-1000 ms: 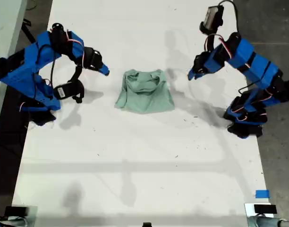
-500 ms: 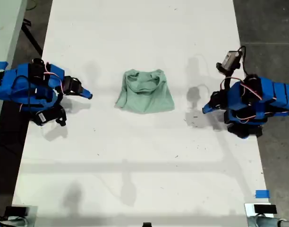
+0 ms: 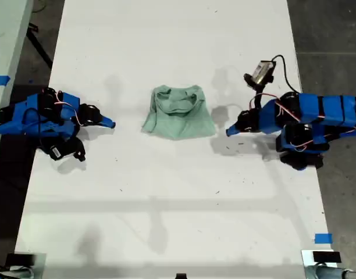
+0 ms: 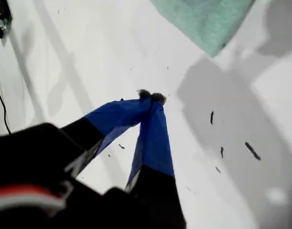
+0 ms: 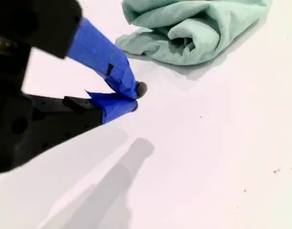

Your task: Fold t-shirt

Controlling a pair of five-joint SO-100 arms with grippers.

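The pale mint-green t-shirt (image 3: 179, 113) lies bunched into a small rumpled heap in the middle of the white table (image 3: 166, 197). Neither gripper touches it. My first gripper (image 3: 227, 132) sits low over the table just off the shirt, on the exterior view's right. It is shut with nothing in it, and a corner of the t-shirt (image 4: 203, 19) shows beyond my first gripper (image 4: 151, 96). My second gripper (image 3: 111, 123) rests low on the exterior view's left, a wider gap from the shirt. My second gripper (image 5: 135, 98) is shut and empty too, pointing toward the t-shirt's (image 5: 198, 28) rolled folds.
Small black specks (image 4: 251, 150) dot the table near my first gripper. A blue tape mark (image 3: 322, 238) sits near the exterior view's lower right corner. Dark floor (image 3: 329, 35) borders the table on both sides. A camera on a cable (image 3: 260, 71) rises above the first arm.
Both arms have dropped from raised poses to low ones. The second arm pulled back from the shirt. The first arm pulled back, then reached toward it again. The shirt has not moved.
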